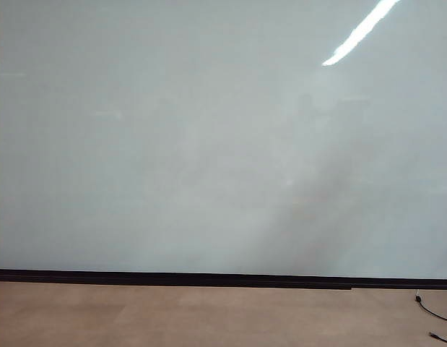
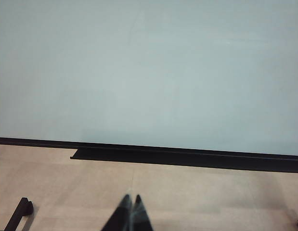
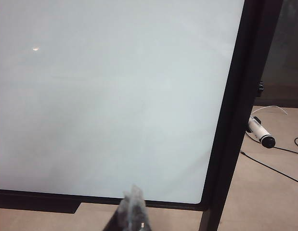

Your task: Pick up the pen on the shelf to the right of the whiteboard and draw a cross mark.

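Nothing started yet: board [image 1: 209,144] is blank, no cross on it. Pen [image 3: 261,133] shows only in the right wrist view, past the board's black right frame [image 3: 235,110], capped end pointing away from the board; it rests on the floor beside the frame. Right gripper [image 3: 133,211] sits low in front of the board, well apart from the pen, jaws clenched and empty. Left gripper [image 2: 131,211] is parked over the floor [image 2: 187,202] short of the board's bottom strip, tips together, empty too. Step in hand looks like the right arm's reach: open the jaws first, swing out around the frame rather than across it, and come down on mid-barrel, square to it. Watch the cable [image 3: 278,166] trailing on the floor nearby.
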